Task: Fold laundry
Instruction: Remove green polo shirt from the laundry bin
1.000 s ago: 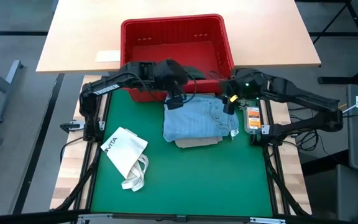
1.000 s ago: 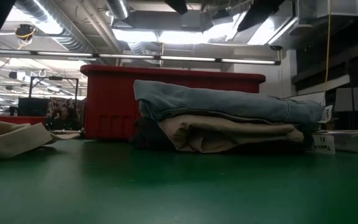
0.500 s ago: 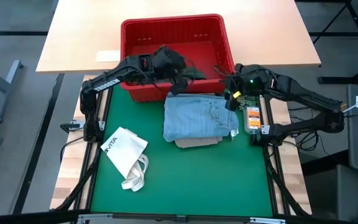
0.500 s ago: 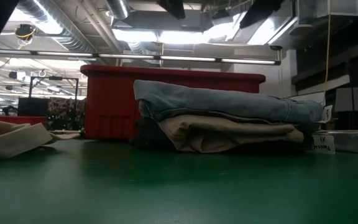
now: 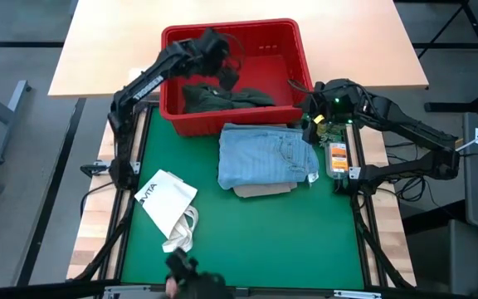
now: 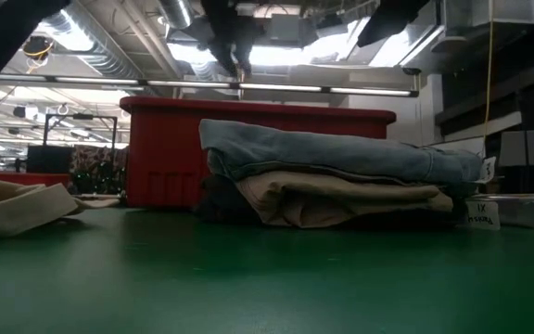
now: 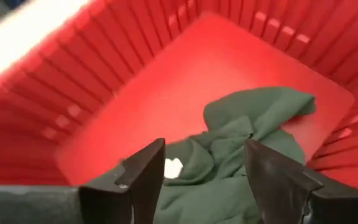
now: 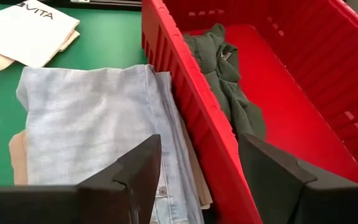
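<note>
Since a second ago the left gripper has swung up from the back edge of the folded stack to a spot above the red basket in the upper middle of the high view, and a dark green garment now lies crumpled on the basket floor where the arm hid it before. In the left wrist view its two fingers stand wide apart with nothing between them, and the green cloth sits just below and beyond the tips. The right gripper waits at the basket's right front corner, jaws likewise spread and empty, looking down on the basket wall and the stack. That stack lies on the green mat just in front of the basket: a light blue piece folded on top of a beige piece, both flat and square. The green garment looks light, limp and bunched, so it should drape and trail when lifted; a pinch on a raised ridge or a free edge near the basket's middle seems the best hold, away from the ribbed walls. A white tote bag lies at lower left, well apart.
</note>
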Motion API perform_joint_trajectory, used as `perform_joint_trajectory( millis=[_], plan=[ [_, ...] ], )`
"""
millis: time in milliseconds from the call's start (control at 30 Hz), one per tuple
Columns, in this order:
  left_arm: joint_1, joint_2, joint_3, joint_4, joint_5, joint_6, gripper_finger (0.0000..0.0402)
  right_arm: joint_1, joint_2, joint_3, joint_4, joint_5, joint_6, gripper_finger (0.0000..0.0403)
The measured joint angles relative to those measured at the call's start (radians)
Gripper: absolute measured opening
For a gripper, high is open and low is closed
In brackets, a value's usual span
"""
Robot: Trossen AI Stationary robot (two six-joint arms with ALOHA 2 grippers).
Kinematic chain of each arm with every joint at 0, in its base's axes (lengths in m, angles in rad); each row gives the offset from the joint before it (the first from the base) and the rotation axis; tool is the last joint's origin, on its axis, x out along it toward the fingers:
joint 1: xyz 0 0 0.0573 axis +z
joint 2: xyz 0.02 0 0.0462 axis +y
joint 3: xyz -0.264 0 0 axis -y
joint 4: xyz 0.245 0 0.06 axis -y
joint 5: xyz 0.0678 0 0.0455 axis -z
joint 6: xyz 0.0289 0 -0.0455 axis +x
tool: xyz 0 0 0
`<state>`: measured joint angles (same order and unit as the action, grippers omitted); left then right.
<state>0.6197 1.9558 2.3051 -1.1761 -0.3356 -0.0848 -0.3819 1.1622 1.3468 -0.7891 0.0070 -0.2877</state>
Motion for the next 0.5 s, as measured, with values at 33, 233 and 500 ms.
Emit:
perform_joint_trajectory(
  millis=[33,233,500],
  plan=[
    [0.027,0.014,0.0,-0.002,0.04,-0.025,0.021,0.001,0.0,0.0,0.0,0.0,0.001,0.0216],
    [0.133,0.094,0.0,-0.061,0.161,-0.139,0.0198,0.001,0.0,0.0,-0.002,0.0,0.001,0.0216],
    [0.158,0.183,0.0,-0.226,0.182,-0.069,0.0197,0.001,0.0,0.0,-0.005,-0.06,0.003,0.0216]
  ],
)
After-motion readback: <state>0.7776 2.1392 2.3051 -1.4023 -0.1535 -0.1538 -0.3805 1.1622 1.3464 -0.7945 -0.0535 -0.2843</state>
